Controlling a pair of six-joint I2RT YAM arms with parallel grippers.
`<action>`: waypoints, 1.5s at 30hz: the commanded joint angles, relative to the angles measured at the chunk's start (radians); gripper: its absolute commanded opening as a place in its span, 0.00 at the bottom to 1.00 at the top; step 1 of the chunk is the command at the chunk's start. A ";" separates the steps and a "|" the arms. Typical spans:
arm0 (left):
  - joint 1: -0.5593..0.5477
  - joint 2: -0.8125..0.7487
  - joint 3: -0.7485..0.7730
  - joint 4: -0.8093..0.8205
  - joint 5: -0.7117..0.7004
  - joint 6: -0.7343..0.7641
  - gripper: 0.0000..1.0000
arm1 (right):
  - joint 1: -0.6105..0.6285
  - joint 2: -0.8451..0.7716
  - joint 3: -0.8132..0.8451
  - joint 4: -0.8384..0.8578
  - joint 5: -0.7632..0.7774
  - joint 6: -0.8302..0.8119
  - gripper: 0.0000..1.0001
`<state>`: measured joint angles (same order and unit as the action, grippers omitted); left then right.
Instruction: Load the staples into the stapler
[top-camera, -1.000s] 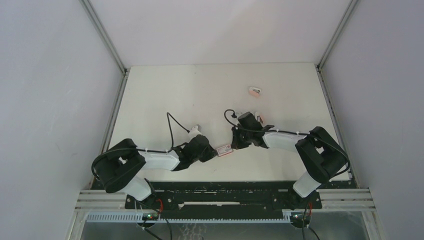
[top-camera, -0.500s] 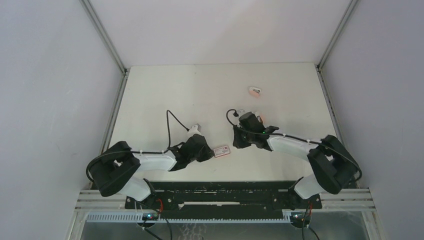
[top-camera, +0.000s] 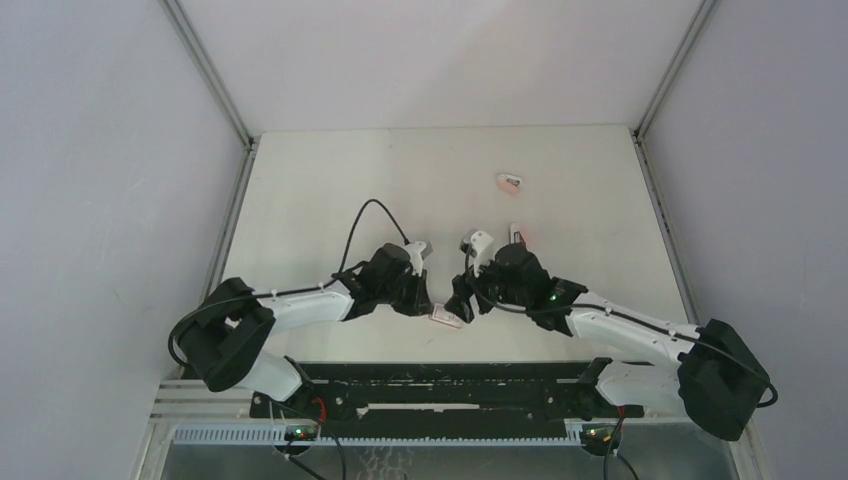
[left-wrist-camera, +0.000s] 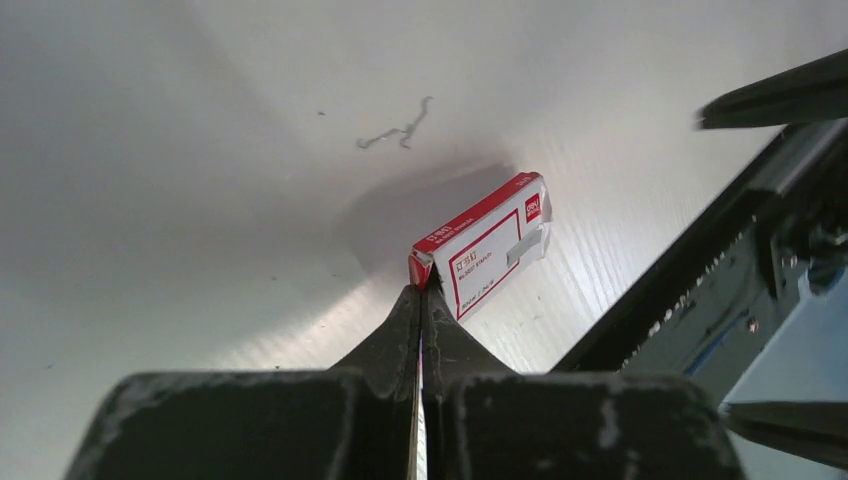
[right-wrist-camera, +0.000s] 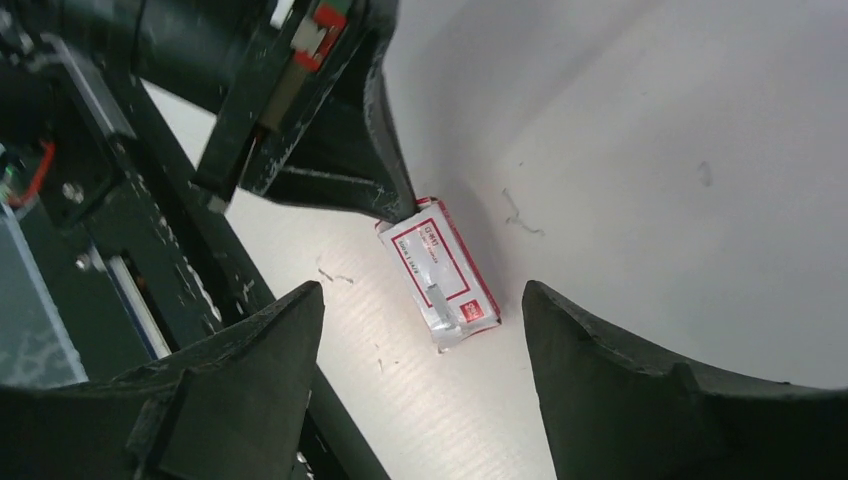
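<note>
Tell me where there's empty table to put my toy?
The far left of the table is bare, from the back wall down to the left arm's cable. There's room between the far pink block and the right rail. The near middle is crowded: the left end effector pinches the staple box and the right end effector is open beside it.

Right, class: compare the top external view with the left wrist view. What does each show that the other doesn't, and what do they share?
Only the top external view shows the left arm and right arm whole and a small pink block far out on the table. Only the left wrist view shows the red-framed label print on the staple box, the left pincer shut on its corner, and small bent wire scraps beyond. Both show the box, that pincer and the table.
</note>
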<state>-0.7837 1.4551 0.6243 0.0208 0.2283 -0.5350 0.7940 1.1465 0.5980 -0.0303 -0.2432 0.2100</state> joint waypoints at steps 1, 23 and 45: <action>0.002 0.019 0.050 -0.036 0.154 0.166 0.00 | 0.082 -0.015 -0.068 0.121 0.058 -0.095 0.73; 0.017 0.101 0.115 -0.114 0.226 0.248 0.00 | 0.325 0.255 -0.011 0.135 0.330 -0.212 0.70; 0.050 0.058 0.103 -0.107 0.180 0.244 0.00 | 0.337 0.373 0.062 0.066 0.337 -0.160 0.45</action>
<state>-0.7498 1.5555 0.6960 -0.0959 0.4221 -0.3038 1.1194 1.5158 0.6308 0.0444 0.0750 0.0273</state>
